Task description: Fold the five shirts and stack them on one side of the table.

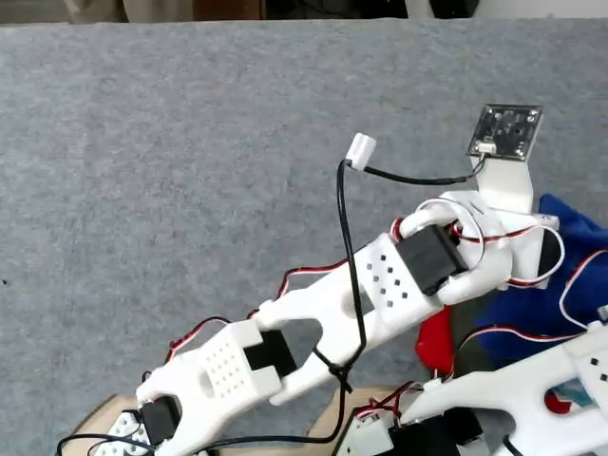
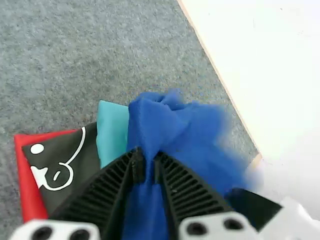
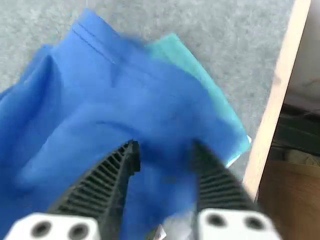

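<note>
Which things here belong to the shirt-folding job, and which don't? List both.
Job: blue shirt, teal shirt, black shirt, red shirt, left gripper, right gripper.
Lying about: grey table cover, wooden table edge.

Bunched shirt (image 2: 175, 125) as landmark: left gripper (image 2: 148, 164) pinches its fold; right gripper (image 3: 162, 152) stands over it, jaws apart; a folded shirt (image 3: 200, 75) lies beneath it, a printed shirt (image 2: 65, 157) beside that; the table edge (image 3: 280, 100) runs just beyond.
</note>
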Robot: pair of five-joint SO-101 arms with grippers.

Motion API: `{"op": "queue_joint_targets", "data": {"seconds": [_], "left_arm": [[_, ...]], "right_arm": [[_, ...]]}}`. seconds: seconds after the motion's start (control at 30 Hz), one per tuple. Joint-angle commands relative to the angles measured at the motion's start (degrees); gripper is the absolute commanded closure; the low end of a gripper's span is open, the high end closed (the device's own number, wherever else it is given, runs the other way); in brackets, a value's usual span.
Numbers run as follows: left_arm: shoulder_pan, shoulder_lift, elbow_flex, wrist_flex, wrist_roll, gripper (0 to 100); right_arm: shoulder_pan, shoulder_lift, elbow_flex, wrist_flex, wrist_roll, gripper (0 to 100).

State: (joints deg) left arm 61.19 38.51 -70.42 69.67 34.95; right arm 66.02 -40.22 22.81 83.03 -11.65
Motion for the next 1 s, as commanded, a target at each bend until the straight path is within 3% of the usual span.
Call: {"op": "queue_joint_targets", "data": {"seconds": [0.0, 0.1, 0.27, 0.37, 0.5, 0.57, 0.67, 0.77, 0.97], "left_arm": [[-0.88, -2.15, -0.26, -0.26, 0.00, 84], [-0.97, -2.15, -0.79, 1.14, -0.18, 83], [-2.11, -2.68, -0.79, 2.55, -0.26, 83], [-5.19, -2.86, -0.88, 3.87, -0.70, 83], [-11.96, -3.65, -5.01, 8.88, -6.24, 97], [-15.65, -4.26, -7.47, 13.63, -9.14, 98], [-21.54, -4.97, -13.89, 22.51, -13.45, 98], [-27.78, -4.97, -21.27, 31.65, -18.20, 98], [-40.97, -11.82, -23.21, 31.47, -28.92, 98]], "right_arm": [[0.57, -1.80, 0.57, -1.41, 0.53, 52.5], [0.48, -1.80, 0.31, -1.41, 0.44, 46.6], [-2.15, -2.07, -0.04, -1.23, 0.44, 52.5], [-4.70, -4.44, -2.59, -0.26, 0.44, 64.5], [-11.74, -10.42, -6.46, 1.14, 0.44, 89.6], [-17.71, -13.49, -6.37, 0.70, 0.44, 99.8], [-29.76, -17.63, -5.05, 0.70, 0.44, 95.0], [-44.62, -21.14, -3.12, -0.62, 0.62, 96.3], [-68.35, -26.77, 4.18, -6.95, 4.57, 98.8]]}}
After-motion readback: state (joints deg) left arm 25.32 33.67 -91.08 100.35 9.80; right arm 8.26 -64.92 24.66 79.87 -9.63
